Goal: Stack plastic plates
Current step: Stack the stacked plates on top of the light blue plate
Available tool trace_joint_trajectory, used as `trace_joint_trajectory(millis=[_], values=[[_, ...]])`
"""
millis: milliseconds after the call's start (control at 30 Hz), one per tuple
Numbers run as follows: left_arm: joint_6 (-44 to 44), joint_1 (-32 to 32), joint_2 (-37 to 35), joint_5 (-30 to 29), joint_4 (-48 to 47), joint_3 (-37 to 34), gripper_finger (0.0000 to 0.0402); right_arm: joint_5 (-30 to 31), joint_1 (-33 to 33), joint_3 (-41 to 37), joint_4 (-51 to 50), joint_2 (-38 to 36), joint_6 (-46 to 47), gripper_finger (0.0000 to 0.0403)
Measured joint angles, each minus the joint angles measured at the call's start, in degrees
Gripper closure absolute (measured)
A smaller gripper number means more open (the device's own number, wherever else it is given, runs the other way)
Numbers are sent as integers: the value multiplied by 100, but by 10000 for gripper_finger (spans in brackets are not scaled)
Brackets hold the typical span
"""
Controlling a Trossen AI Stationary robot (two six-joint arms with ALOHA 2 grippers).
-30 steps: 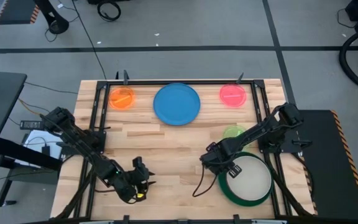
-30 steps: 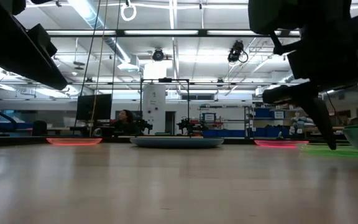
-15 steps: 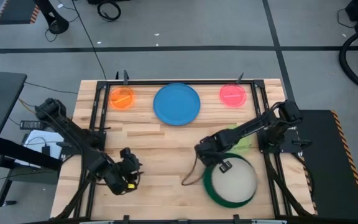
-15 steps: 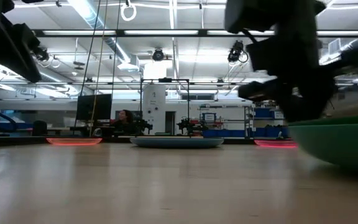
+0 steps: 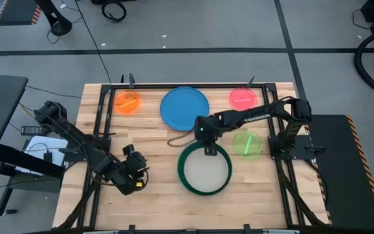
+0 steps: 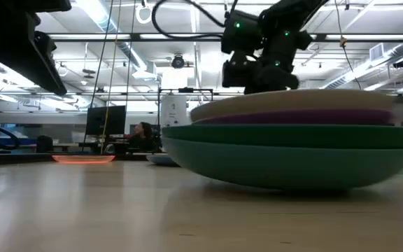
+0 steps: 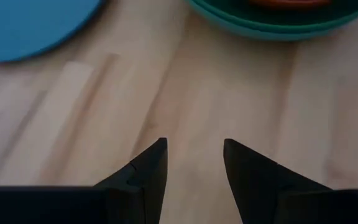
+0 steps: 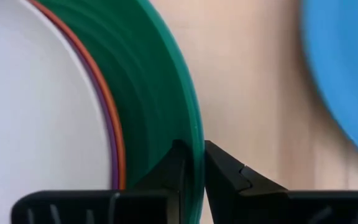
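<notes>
While clamped, stack (image 5: 204, 172) seemingly sits mid-table.

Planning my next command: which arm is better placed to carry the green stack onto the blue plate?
Right. The right gripper is already clamped on the rim of the green stack, just beside the blue plate. The left gripper sits open and empty near the table's front-left, farther away.

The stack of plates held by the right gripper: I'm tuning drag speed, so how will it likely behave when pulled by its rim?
The stack probably slides easily: smooth plastic on bare wood table. Nested, the cream plate likely rides along. With the right gripper pinching only the green rim, the stack may pivot.
</notes>
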Motion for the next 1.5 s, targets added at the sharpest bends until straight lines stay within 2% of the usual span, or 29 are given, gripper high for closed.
trace_joint_trajectory(millis=[233,500,667,900,1067,1200,1333,1400,1500], values=[[-938,-19,-383,-756,-1485,0,237,-21,-465,1,-98,0,1698,354],[-1768,-21,-820,-922,-1825,0,237,-50,-728,1,-349,0,3103,352],[-2436,-68,-807,-1083,-1672,0,237,-38,-754,2,-456,0,3217,331],[-2386,-425,-807,-1431,-1255,0,237,-129,-812,2,-1131,-46,3261,268],[-2692,-676,-801,-1455,-1164,0,237,-178,-771,2,-1747,-266,3565,251],[-2519,-854,-496,-1838,-586,0,237,-187,-583,2,-2172,-415,3954,254],[-1954,-797,131,-1947,476,2,237,191,-148,2,-2388,-850,4079,256],[-2025,-680,477,-2010,960,2,237,406,310,2,-2462,-1193,3891,254],[-2052,-502,906,-2038,1434,2,242,717,1270,2,-2435,-1547,2928,253]])
